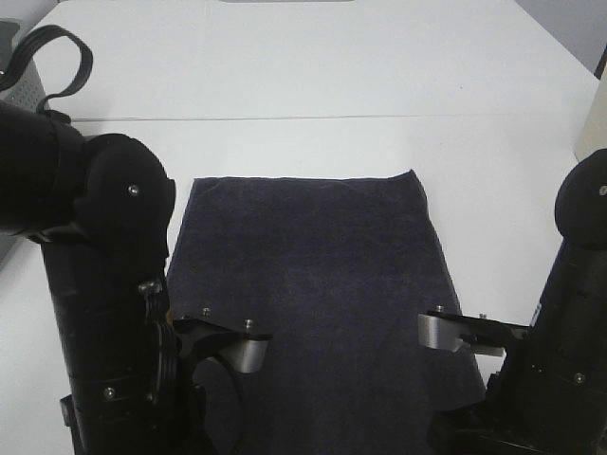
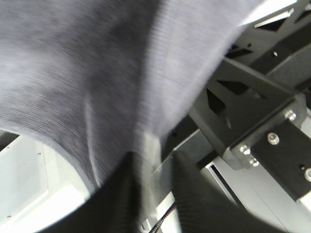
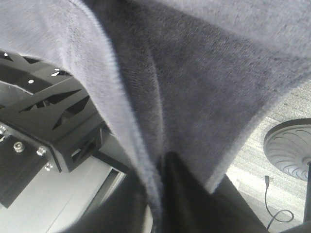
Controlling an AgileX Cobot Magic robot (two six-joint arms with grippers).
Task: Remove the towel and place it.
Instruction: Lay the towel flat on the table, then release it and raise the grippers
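The dark charcoal rectangular terry towel (image 1: 303,275) lies spread flat on the smooth white table (image 1: 313,76), its far edge square to the table and its near corners reaching toward the two arms. The left claw (image 2: 151,167) is closed to a narrow gap with a fold of cloth pinched in it. The right claw (image 3: 160,167) is likewise nearly shut on a fold at the other near corner.

The chief risk, as I judge it, is an uneven hold. Each pinch takes only a thin gather close to the edge, so a quick pull could draw the cloth out of one claw and leave the towel swinging from a single corner. If the arms rise or travel at different rates, the towel could skew, twist or bunch in the middle and land crumpled. The pile may also drag on the table, and slack cloth hangs close to the black frame seen in both wrist views, where it could snag.

The fabric is soft, limp and matte. It shows fine ribbed rows in the left wrist view and a fuzzier nap with a paler rolled hem in the right. It keeps no shape of its own and drapes in loose curves where gripped. The table is hard, even and faintly glossy.
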